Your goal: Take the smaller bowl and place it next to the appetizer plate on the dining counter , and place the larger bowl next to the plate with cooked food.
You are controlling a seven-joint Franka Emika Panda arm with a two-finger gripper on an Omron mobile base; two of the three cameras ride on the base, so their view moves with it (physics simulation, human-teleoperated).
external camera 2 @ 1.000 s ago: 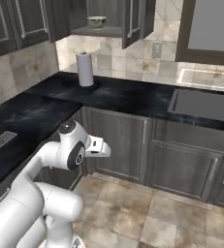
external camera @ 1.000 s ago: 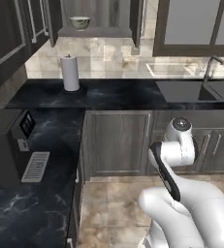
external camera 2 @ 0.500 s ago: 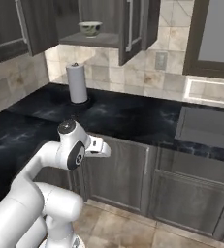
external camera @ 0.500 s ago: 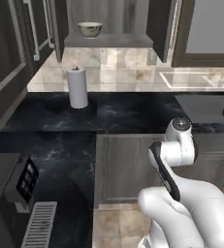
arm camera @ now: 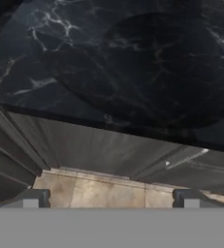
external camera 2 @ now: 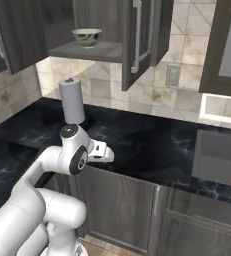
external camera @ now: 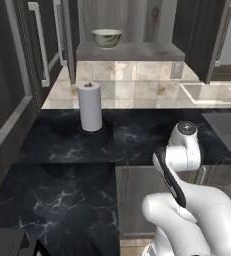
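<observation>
**Robot arm at a black marble bench, bowl on an open cabinet shelf**

In the left base view, tall dark cabinet doors lined the left edge, cut off by the frame. A white paper towel roll (external camera: 91, 106) stood upright on the black bench (external camera: 62, 150). Above it, the smaller bowl (external camera: 106, 38) sat on the open cabinet shelf (external camera: 129, 51); its rim pattern was too faint to read. To the right, the white arm rose, hiding its own claw. In the hand view the claw (arm camera: 111, 198) stood wide and empty, its tips (arm camera: 30, 198) cut off low, over the bench edge and grey cabinet fronts.
</observation>
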